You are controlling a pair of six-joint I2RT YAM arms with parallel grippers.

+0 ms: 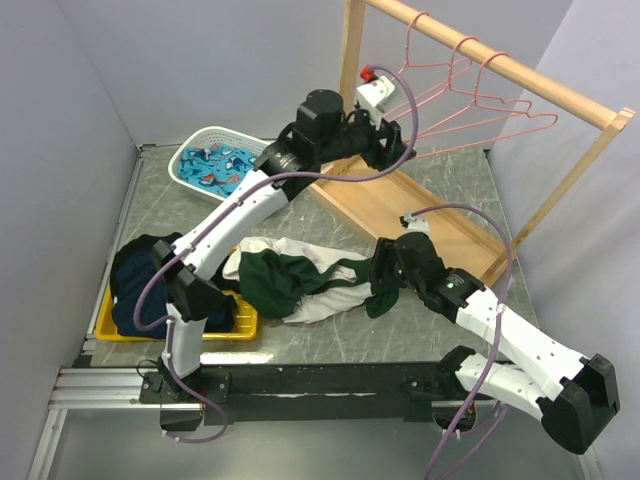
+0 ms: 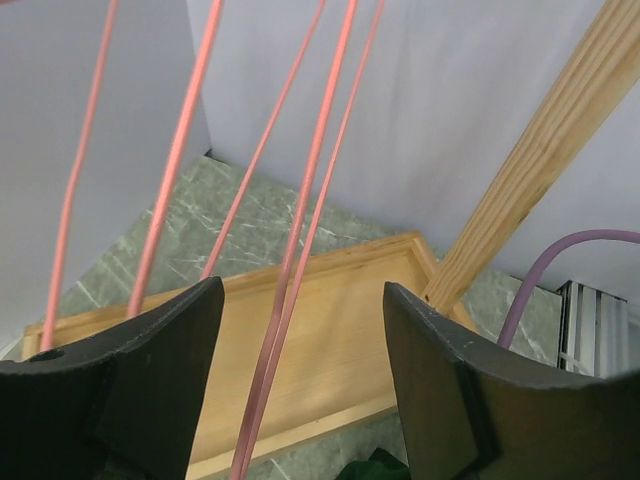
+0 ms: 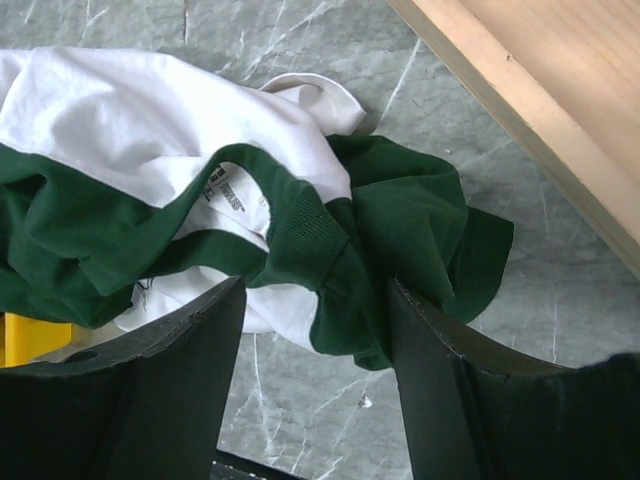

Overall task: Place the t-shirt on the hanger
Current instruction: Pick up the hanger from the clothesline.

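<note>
Two open, empty grippers: left gripper (image 2: 300, 300) at hanger (image 2: 292, 275); right gripper (image 3: 315, 300) poised over t-shirt (image 3: 150, 110). Step: grasping. Next, probably: close left gripper on hanger.

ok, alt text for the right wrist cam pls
Open right gripper hangs over a crumpled t-shirt, white with dark green sleeves, its collar showing between the two dark fingers. The shirt lies on a grey-green marbled table, with a wooden rack base at upper right and a sliver of yellow tray at lower left.
</note>
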